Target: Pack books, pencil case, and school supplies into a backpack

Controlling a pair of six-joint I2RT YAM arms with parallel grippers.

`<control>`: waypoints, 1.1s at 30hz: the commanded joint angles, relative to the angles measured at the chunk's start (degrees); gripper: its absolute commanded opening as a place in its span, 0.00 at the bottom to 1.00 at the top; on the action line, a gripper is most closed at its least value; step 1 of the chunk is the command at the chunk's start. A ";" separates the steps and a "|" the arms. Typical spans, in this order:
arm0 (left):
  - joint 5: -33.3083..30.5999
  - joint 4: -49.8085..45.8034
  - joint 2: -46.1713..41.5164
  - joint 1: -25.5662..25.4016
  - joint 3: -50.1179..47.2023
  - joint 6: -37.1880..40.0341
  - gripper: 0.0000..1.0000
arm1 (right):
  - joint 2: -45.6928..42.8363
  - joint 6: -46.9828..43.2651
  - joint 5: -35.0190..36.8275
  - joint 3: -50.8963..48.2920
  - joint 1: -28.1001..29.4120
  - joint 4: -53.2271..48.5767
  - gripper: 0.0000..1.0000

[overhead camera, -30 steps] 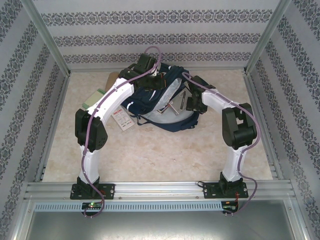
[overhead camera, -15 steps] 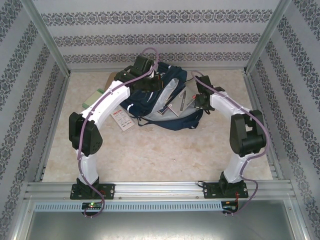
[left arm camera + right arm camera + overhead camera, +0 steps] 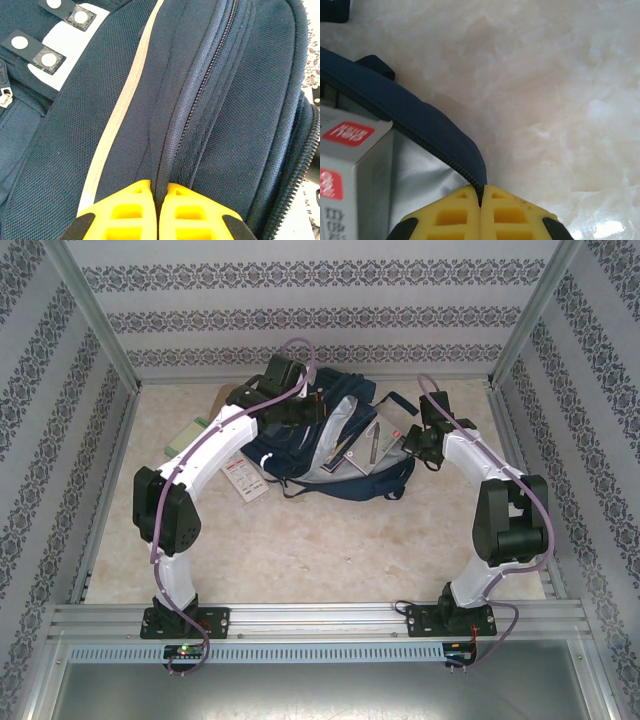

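The navy backpack (image 3: 288,445) lies at the back of the table with its mouth held wide. My left gripper (image 3: 305,410) is shut on a fold of its fabric beside the zipper (image 3: 161,192); the white reflective stripe (image 3: 117,125) runs just left of the fingers. My right gripper (image 3: 412,445) is shut on the zippered rim (image 3: 480,197) at the bag's right side. Flat books (image 3: 352,448) lie inside on the silver lining, too small to tell apart. A white box with red print (image 3: 350,165) sits inside near the rim. The white packet (image 3: 243,480) and the pale green pad (image 3: 185,435) lie on the table to the left.
A brown flat item (image 3: 218,397) lies at the back left by the wall. Metal frame posts and patterned walls close in the marble table (image 3: 330,540) on three sides. A dark strap (image 3: 395,400) trails from the bag's far right.
My right arm has swung right, pulling the backpack's rim with it, so the mouth has widened and the contents show more. The left gripper has kept its hold.
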 commanded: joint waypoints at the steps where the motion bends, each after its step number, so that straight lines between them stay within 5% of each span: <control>1: -2.68 0.19 -1.70 2.20 -0.77 -1.39 0.00 | -2.10 -3.01 5.12 2.57 3.67 0.33 0.00; 9: -2.13 -0.18 -0.55 2.00 0.46 -1.47 0.00 | -3.05 -1.30 7.90 -0.72 13.31 2.05 0.00; 18: -5.98 -0.47 -3.36 2.49 -2.59 -0.01 0.00 | -8.69 3.43 5.92 -6.88 -0.20 3.92 0.00; 25: -2.20 0.85 -1.51 2.44 -1.35 -1.57 0.00 | -7.45 2.64 2.20 -6.67 -0.32 4.48 0.00; 28: -1.31 -0.01 0.29 2.27 0.75 -1.53 0.00 | -6.46 2.51 2.32 -6.49 1.39 4.64 0.07; 33: -0.98 -1.32 1.51 2.15 2.22 -0.84 0.00 | -7.05 0.82 2.30 -6.11 3.78 4.91 0.38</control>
